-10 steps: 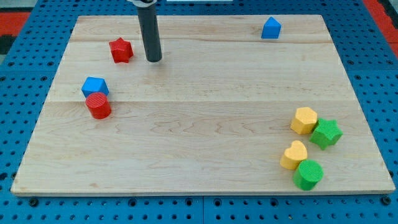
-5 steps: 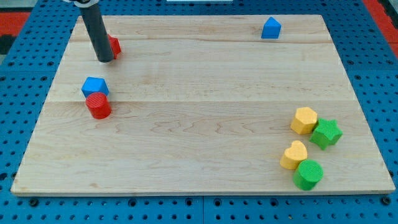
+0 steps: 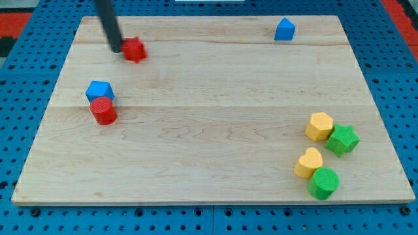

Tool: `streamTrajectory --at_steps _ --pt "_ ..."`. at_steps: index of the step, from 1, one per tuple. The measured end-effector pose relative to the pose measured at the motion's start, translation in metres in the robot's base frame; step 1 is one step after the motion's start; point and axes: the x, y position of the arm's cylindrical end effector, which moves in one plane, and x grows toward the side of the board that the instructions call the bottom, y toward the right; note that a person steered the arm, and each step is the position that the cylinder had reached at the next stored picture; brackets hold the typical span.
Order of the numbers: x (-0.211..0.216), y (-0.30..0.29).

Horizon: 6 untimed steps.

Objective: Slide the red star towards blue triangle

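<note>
Camera view shows the wooden board [image 3: 209, 163] from its bottom edge, lying on a blue pegboard [image 3: 19, 98]. The dark rod comes down near the board's top-left corner, and my tip [image 3: 116, 49] sits right against the left side of the red star [image 3: 134, 49], touching it or as good as; the star looks a bit smeared, so its points are hard to make out. There are no jaws on this arm to be apart or together, only the plain rod.

The red star lies close to the top edge, left of the middle. The blue triangle [image 3: 284, 29] stands well apart from it along the same top edge, over towards the top-right corner.

By the left edge, about halfway down, a blue block [image 3: 99, 90], of an angular shape I can't name for sure, touches a red cylinder [image 3: 103, 111] just below it.

Near the bottom-right corner four blocks cluster: a yellow hexagon-like block [image 3: 319, 126] beside a green star [image 3: 343, 140], and below them a yellow heart [image 3: 309, 162] touching a green cylinder [image 3: 323, 183].
</note>
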Motion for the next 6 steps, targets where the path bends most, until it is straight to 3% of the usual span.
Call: streamTrajectory --at_steps 1,2,3,4,5,6 --pt "0.025 -0.005" --pt "0.039 0.068" --pt "0.033 0.072" --pt "0.039 -0.006" --pt "0.004 0.038" --pt "-0.004 0.132"
